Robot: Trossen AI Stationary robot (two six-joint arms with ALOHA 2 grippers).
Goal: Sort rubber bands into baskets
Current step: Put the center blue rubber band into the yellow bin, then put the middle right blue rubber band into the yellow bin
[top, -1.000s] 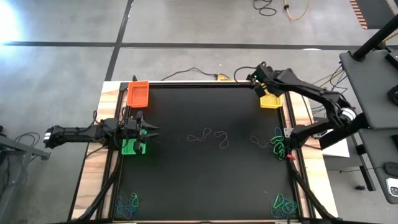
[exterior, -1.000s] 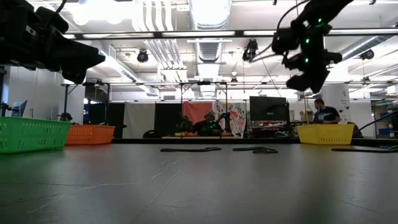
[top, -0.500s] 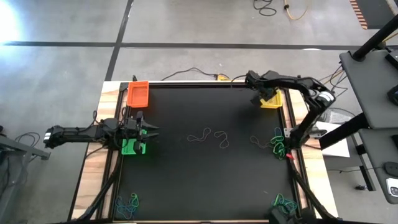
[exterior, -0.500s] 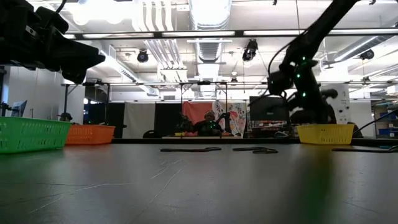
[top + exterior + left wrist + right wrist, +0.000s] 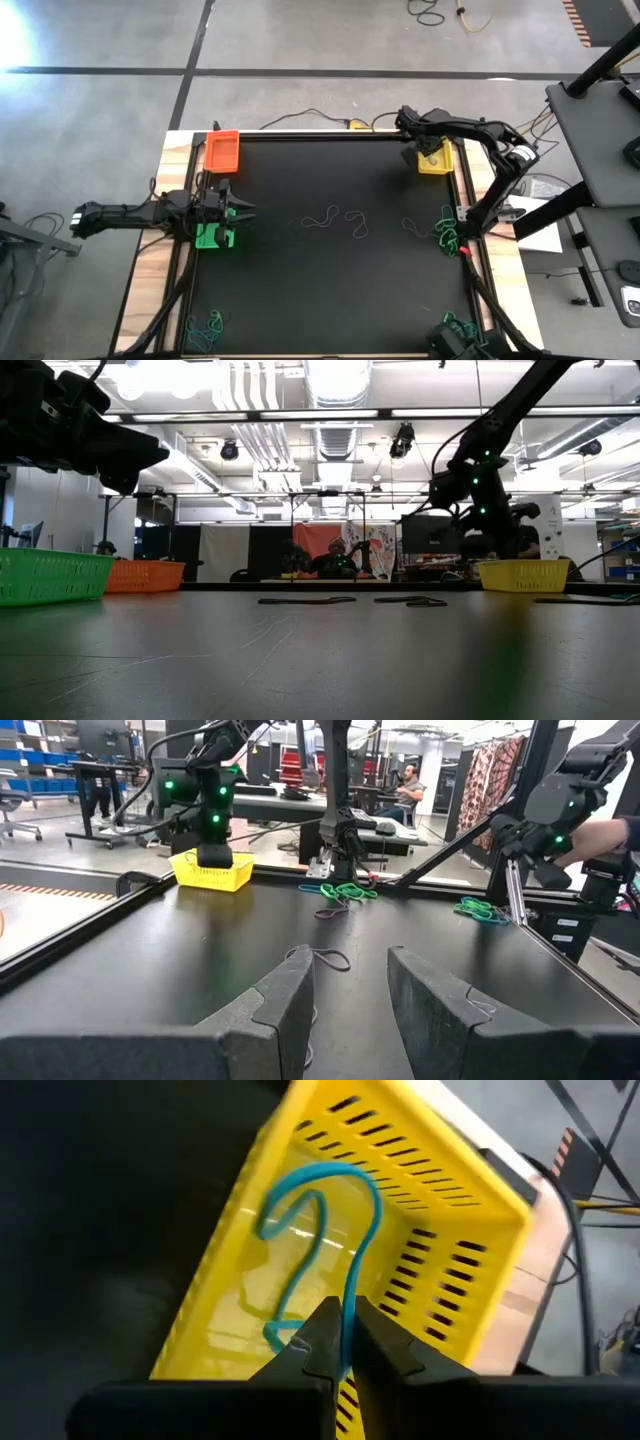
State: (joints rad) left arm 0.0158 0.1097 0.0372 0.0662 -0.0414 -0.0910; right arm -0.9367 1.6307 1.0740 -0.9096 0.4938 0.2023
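I am holding my right gripper (image 5: 340, 1342) over the yellow basket (image 5: 437, 160) at the far right corner of the table, its fingers pinched together on a teal rubber band (image 5: 322, 1230) that is dangling down inside the basket. My left gripper (image 5: 240, 209) is waiting with its fingers apart above the green basket (image 5: 212, 238) at the left edge, carrying nothing. As far as I can judge, I am only partway through: this band is about to be dropped, but much is lying unsorted. A few loose bands (image 5: 338, 219) are sitting mid-table, a green and teal cluster (image 5: 446, 231) is lying near the right edge, and more piles are resting at the near left corner (image 5: 205, 325) and near right corner (image 5: 456, 325). The orange basket (image 5: 222, 150) is standing at the far left; I cannot tell what it contains.
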